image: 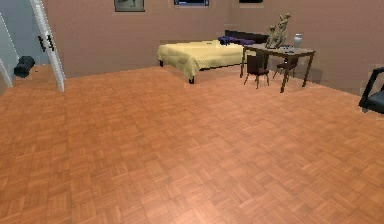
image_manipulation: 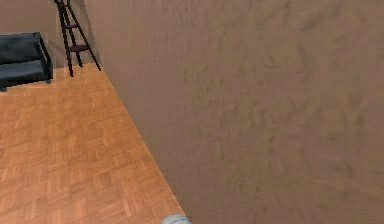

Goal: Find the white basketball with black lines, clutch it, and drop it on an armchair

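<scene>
Searching seems the step: the robot should turn slowly, scanning the floor [image: 190, 150] past the bed [image: 192, 60] and desk [image: 290, 52]; where the basketball lies and how the pincer stands cannot be told.

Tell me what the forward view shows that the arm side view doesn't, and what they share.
Forward view: a bed with a yellow cover, a dark table bearing a statue, chairs beside it, and an open white door. Arm side view: a dark tripod stand by a close brown wall. Shared: the parquet floor, and probably the dark seat, at the forward view's right edge and the arm side view's left.
</scene>
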